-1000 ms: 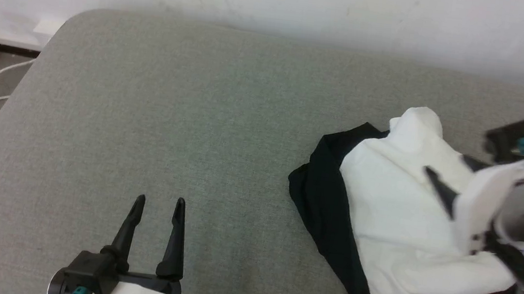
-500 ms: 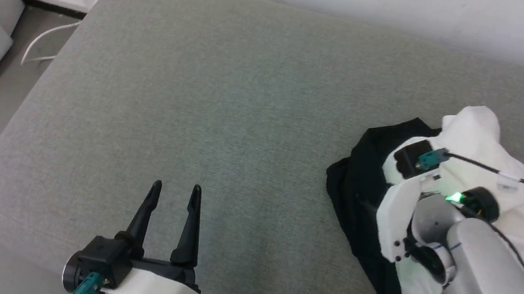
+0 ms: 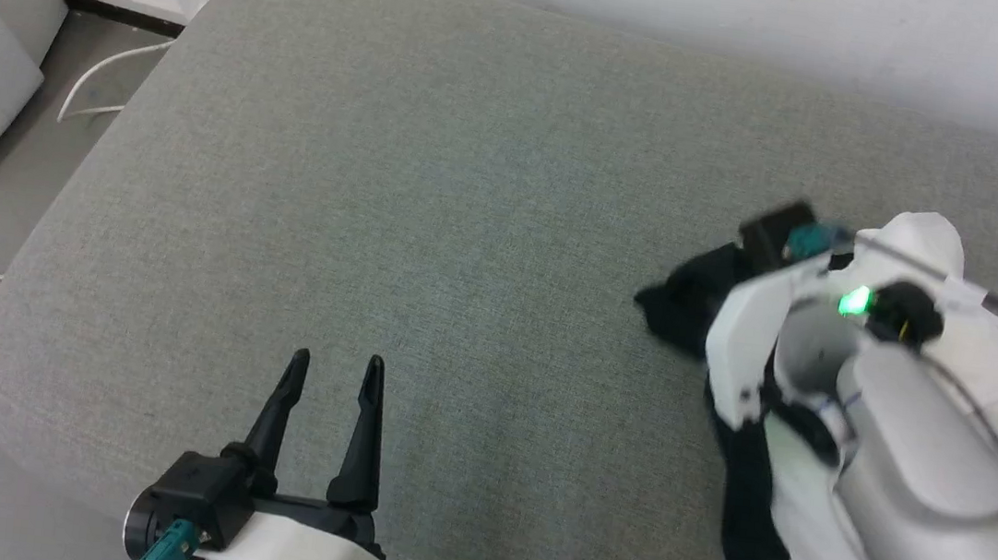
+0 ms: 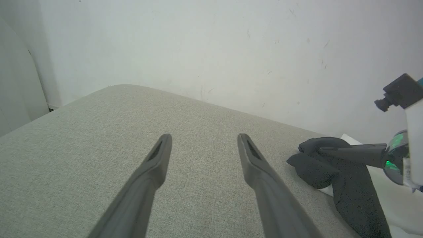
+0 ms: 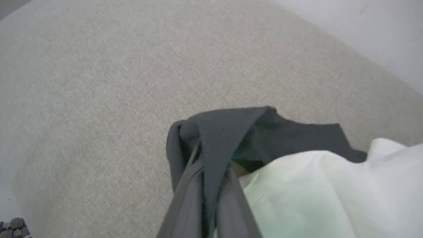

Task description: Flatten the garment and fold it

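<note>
Your right gripper [image 4: 330, 150], open a moment ago, now pinches the garment [image 5: 330, 185] at its black edge; left gripper [image 3: 336, 365] wide. Begin spreading.

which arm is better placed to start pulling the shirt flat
Right. The right gripper is shut on the black edge of the shirt, so it can likely pull at once. The left gripper is open over the bare cushion, apart from the shirt.
</note>
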### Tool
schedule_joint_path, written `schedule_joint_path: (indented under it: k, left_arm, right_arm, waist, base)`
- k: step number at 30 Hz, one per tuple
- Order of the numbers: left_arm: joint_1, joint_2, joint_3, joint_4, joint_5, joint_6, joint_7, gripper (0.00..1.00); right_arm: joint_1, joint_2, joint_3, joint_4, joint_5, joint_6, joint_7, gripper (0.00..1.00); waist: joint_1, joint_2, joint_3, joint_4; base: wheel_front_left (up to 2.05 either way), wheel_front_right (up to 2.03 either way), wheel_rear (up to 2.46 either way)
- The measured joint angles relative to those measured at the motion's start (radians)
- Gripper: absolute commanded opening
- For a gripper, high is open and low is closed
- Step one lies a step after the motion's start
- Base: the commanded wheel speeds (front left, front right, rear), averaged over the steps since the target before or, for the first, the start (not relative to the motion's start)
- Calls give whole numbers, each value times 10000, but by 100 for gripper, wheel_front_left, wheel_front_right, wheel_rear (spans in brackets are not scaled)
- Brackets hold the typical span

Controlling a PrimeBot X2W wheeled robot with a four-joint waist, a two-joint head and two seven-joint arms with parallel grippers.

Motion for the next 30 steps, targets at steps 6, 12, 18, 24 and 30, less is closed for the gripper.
schedule_joint_path:
  k: [6, 12, 18, 24, 30]
  left_arm:
    - [-17, -2, -192, -2, -150, 8, 0, 100]
    - [-215, -2, -299, 21, -345, 15, 0, 100]
    - [-290, 0, -535, 119, -477, 19, 0, 100]
    - [-546, 0, -715, 219, -614, 21, 0, 100]
    - [-527, 0, -523, 339, -495, 61, 0, 100]
  right_arm:
    - [-1967, 44, 311, -150, -221, -2, -560, 0]
    - [-3398, 826, 1210, 366, -301, -2, -686, 0]
    - [-3261, 1459, 2608, 1578, 259, 0, -671, 0]
    - [-2480, 1561, 3820, 2642, 980, 0, -313, 100]
    - [-2626, 1599, 4219, 2449, 1862, 0, -635, 100]
  waist:
    - [0, 0, 102, 26]
    - [1, 0, 364, 263]
    - [0, 0, 593, 614]
    - [0, 0, 748, 971]
    - [0, 0, 621, 868]
  base:
    - [0, 0, 0]
    - [0, 0, 0]
    - [0, 0, 0]
    - [0, 0, 0]
    - [0, 0, 0]
